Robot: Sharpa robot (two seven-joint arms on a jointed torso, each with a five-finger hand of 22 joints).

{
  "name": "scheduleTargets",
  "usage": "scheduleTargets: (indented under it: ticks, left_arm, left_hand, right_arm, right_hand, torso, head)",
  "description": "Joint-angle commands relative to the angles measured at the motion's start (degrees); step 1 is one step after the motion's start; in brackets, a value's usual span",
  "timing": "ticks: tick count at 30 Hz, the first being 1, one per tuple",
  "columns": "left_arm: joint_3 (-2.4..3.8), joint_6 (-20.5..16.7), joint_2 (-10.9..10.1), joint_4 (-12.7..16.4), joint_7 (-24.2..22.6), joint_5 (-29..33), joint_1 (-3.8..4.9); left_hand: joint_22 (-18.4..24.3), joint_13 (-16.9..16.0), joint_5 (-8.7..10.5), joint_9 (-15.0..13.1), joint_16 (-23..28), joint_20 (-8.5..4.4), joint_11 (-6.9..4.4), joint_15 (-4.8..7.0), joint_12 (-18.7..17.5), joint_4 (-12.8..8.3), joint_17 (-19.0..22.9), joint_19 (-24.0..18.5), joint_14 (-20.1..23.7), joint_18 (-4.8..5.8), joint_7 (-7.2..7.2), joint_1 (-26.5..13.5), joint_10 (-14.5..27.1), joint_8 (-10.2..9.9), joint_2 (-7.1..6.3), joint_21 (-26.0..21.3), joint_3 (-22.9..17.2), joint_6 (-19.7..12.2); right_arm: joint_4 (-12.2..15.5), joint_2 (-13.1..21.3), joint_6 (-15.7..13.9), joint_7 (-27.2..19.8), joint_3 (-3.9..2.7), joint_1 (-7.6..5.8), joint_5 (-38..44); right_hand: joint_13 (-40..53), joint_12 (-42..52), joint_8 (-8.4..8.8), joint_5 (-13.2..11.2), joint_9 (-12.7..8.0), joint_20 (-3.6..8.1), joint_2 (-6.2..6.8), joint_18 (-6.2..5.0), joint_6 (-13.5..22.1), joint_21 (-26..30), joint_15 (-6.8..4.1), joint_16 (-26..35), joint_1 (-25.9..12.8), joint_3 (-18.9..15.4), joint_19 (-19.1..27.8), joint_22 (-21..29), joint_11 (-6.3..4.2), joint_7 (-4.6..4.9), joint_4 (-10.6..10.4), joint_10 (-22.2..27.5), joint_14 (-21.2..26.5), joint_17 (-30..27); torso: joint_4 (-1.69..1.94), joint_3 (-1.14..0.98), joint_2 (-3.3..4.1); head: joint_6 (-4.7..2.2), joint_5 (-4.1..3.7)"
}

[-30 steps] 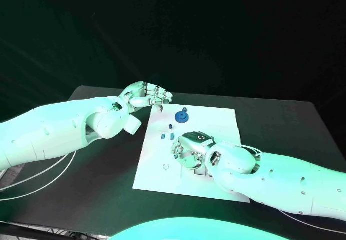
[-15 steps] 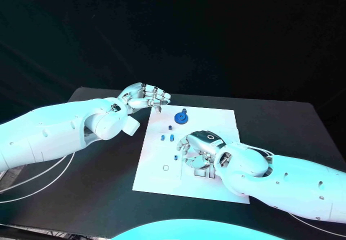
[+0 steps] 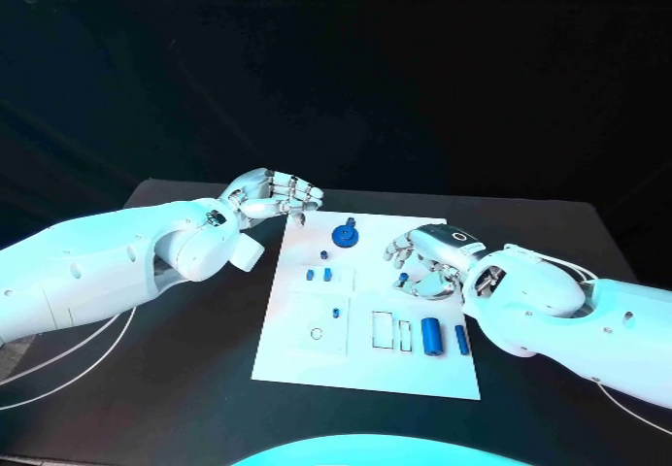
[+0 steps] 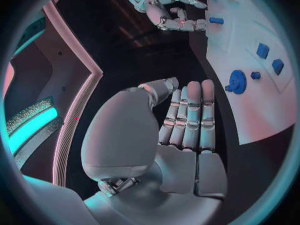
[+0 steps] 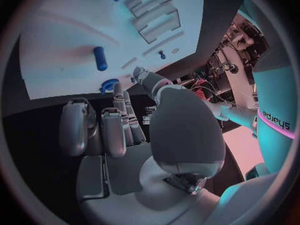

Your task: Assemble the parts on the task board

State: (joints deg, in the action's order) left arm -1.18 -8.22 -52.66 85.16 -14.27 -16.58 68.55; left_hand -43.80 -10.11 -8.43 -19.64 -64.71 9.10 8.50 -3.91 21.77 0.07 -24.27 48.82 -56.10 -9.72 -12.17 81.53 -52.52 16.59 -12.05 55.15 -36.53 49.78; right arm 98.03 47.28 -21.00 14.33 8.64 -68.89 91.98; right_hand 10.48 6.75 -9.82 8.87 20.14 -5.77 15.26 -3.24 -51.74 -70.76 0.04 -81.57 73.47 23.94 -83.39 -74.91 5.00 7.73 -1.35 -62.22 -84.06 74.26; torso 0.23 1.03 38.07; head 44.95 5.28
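Hard to make out first: the right robot hand [image 3: 427, 260] hangs over the right middle of the task board [image 3: 301, 354], and there's a small blue part [image 3: 403, 282] right at its fingertips. Honestly can't tell whether it's pinched or just lying beside them, since the fingers cover most of it. The right wrist view doesn't settle it either. There's some lettering on the arm [image 5: 278, 119] in that view, too curved for me to read.

The left robot hand [image 3: 275, 194] sits at the board's upper left corner, above the black desk [image 3: 196, 388]. Its silver fingers are packed close together and curled in, with nothing in them.

The board is a flat matte white plate in the centre of the frame. A toothed blue gear [image 3: 345, 233] stands near its top edge, and two little square blue blocks [image 3: 319, 275] sit side by side below it. Two smooth blue cylinders [image 3: 444, 336] lie at the lower right, next to narrow rectangular slots [image 3: 390, 331]. A tiny blue peg [image 3: 336, 313] sits mid-board.
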Motion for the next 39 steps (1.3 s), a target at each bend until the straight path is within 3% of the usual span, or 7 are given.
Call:
scheduleTargets:
  ticks: [1,2,4,7,11,26,39]
  left_arm:
    - [0.04,0.6,0.06,0.03,-1.01,0.13,0.04]
    - [0.04,0.64,0.06,0.01,-1.01,0.13,0.04]
    - [0.04,0.71,0.1,-0.02,-1.01,0.16,0.03]
    - [0.04,0.94,0.17,-0.07,-0.96,0.22,0.03]
    - [0.03,1.11,0.2,-0.13,-0.87,0.26,0.03]
    - [0.03,1.25,0.12,-0.11,-0.72,0.29,0.03]
    - [0.02,1.35,0.02,-0.08,-0.56,0.29,0.03]
  left_hand:
    - [-0.07,0.04,-0.22,-0.01,0.17,0.05,0.0,-0.03,0.27,-0.19,0.05,-0.34,0.55,-0.83,0.02,-0.36,0.18,0.2,0.26,-0.16,0.08,-0.26]
    - [-0.07,0.04,-0.22,-0.01,0.17,0.05,0.0,-0.03,0.27,-0.19,0.05,-0.34,0.55,-0.83,0.02,-0.36,0.18,0.2,0.26,-0.16,0.08,-0.26]
    - [-0.07,0.04,-0.22,-0.01,0.17,0.05,0.0,-0.03,0.27,-0.19,0.05,-0.34,0.55,-0.83,0.02,-0.36,0.18,0.2,0.26,-0.16,0.08,-0.26]
    - [-0.07,0.04,-0.22,-0.01,0.17,0.05,0.0,-0.03,0.27,-0.19,0.05,-0.34,0.55,-0.83,0.02,-0.36,0.18,0.2,0.26,-0.16,0.08,-0.26]
    - [-0.07,0.04,-0.22,-0.01,0.17,0.05,0.0,-0.03,0.27,-0.19,0.05,-0.34,0.55,-0.83,0.02,-0.36,0.18,0.2,0.26,-0.16,0.08,-0.26]
    - [-0.09,0.02,-0.21,-0.03,0.11,0.08,-0.01,-0.03,0.45,-0.19,0.05,-0.39,0.58,-0.85,0.04,-0.42,0.18,0.32,0.31,-0.15,0.11,-0.29]
    - [-0.1,0.01,-0.2,-0.05,0.04,0.11,-0.01,-0.04,0.6,-0.09,0.05,-0.43,0.59,-0.85,0.03,-0.55,0.21,0.42,0.42,-0.14,0.13,-0.33]
  right_arm:
    - [-0.7,0.5,3.57,-1.45,-0.02,-0.17,-0.99]
    - [-0.91,0.59,3.83,-1.5,-0.03,-0.21,-1.01]
    - [-1.45,0.64,4.35,-1.63,-0.03,-0.28,-1.05]
    - [-2.25,0.38,5.19,-1.7,-0.02,-0.3,-1.09]
    - [-3.19,-0.18,6.51,-1.65,0.07,-0.09,-1.13]
    - [-6.15,-2.44,7.42,-0.82,0.41,0.95,-1.15]
    - [-6.87,-3.3,5.72,-1.04,0.47,1.25,-1.69]
  right_hand:
    - [0.05,1.63,0.8,0.67,-0.16,-0.43,-1.8,-0.86,0.79,1.57,0.55,-0.06,2.52,-7.82,0.59,-6.05,0.24,-0.01,-1.59,2.74,-2.52,-0.31]
    - [0.15,3.15,1.16,0.81,-0.18,-0.62,-3.09,-0.97,0.95,2.44,0.67,0.24,4.75,-12.73,0.81,-5.74,0.37,-0.24,-3.04,4.06,-2.3,-0.93]
    - [0.12,5.01,1.75,0.91,-0.24,-0.75,-4.01,-1.1,1.46,3.26,0.83,0.36,7.5,-18.03,0.97,-5.49,0.61,-0.58,-5.79,6.07,-2.16,-1.27]
    - [0.06,7.0,2.03,0.88,-0.17,-0.83,-4.37,-1.12,1.48,3.56,0.88,0.25,10.31,-21.06,0.91,-5.48,0.68,-0.61,-9.02,7.51,-2.16,-1.26]
    - [0.02,7.79,1.99,0.86,-0.08,-0.82,-4.5,-1.08,1.21,3.35,0.87,0.04,11.38,-21.64,0.76,-5.62,0.66,-0.57,-10.27,7.92,-2.27,-0.95]
    - [-0.59,11.37,0.75,-1.85,0.08,-0.14,-6.93,-0.59,-2.99,0.89,0.04,-0.11,15.3,-16.54,-0.48,-6.91,-0.19,0.13,-13.45,4.97,-2.48,-0.84]
    - [-2.28,10.99,0.63,-2.66,-0.4,0.02,-6.5,-0.37,-5.56,-0.21,-0.02,-0.21,15.36,-9.21,-0.93,-7.63,-0.33,0.29,-15.09,2.27,-2.55,-0.82]
  torso:
    - [0.05,-0.06,0.09]
    - [0.06,-0.08,0.11]
    - [0.06,-0.08,0.13]
    - [0.1,-0.03,0.15]
    - [0.17,-0.02,0.17]
    - [0.19,0.02,0.15]
    - [0.15,-0.01,0.15]
  head:
    - [-0.38,-0.26]
    - [-0.39,-0.26]
    - [-0.43,-0.3]
    - [-0.48,-0.36]
    - [-0.5,-0.4]
    - [-0.17,-0.34]
    - [-0.14,-0.37]
